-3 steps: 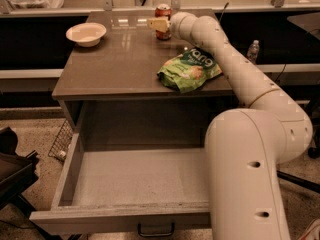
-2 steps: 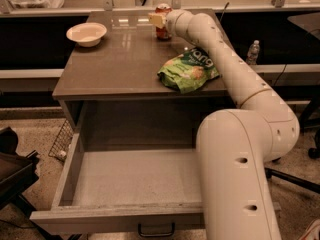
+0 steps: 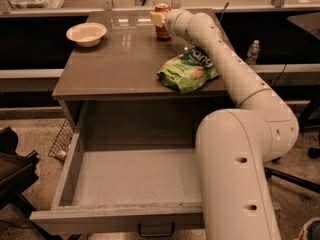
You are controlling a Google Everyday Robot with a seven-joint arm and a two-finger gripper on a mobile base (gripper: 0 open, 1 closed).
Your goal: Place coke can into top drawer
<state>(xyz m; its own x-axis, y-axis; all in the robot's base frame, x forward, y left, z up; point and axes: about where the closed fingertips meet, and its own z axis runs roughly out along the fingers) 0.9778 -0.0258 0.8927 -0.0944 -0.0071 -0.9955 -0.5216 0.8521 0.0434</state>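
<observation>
The coke can (image 3: 162,30), red with a silver top, stands upright at the back middle of the grey cabinet top (image 3: 115,64). My gripper (image 3: 159,19) is right at the can, at its upper half, reaching it from the right at the end of my long white arm (image 3: 225,69). The can is partly hidden by the gripper. The top drawer (image 3: 75,169) is pulled wide open below the cabinet top and nothing lies in it. Its front panel and dark handle (image 3: 156,230) are at the bottom of the view.
A white bowl (image 3: 86,33) sits at the back left of the cabinet top. A green chip bag (image 3: 187,70) lies at the right, under my arm. A clear water bottle (image 3: 253,51) stands beyond the right edge. A wire basket (image 3: 62,141) and a dark chair (image 3: 12,169) are on the left.
My arm's elbow has swung a little to the left and the gripper has stayed at the can. The can stands in the same place.
</observation>
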